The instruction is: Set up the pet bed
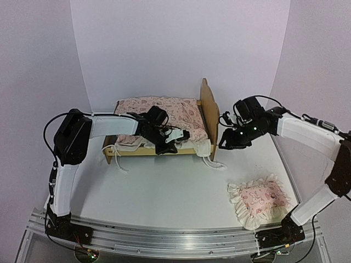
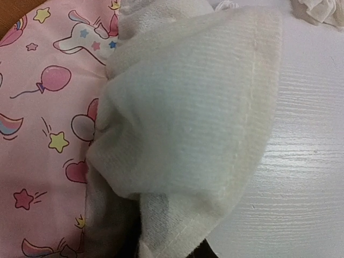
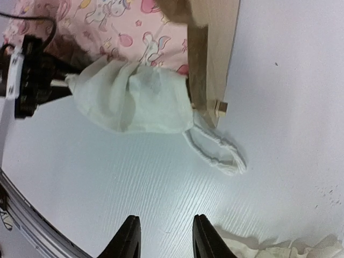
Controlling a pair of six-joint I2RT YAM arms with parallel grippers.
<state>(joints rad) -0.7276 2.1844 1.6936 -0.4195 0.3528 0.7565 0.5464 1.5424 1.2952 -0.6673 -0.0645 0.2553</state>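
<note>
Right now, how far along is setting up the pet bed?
Done: the cushion lies on the bed, though its cream edge hangs bunched over the near rail. In hand: the left gripper appears to pinch that edge; the right gripper hangs open over the table, holding nothing. Left: straighten the cushion and move the pillow, lying on the table, onto the bed.

We are in a robot lab: a white counter (image 1: 164, 192), flat white walls (image 1: 181, 49) and an aluminium rail (image 1: 181, 233).
</note>
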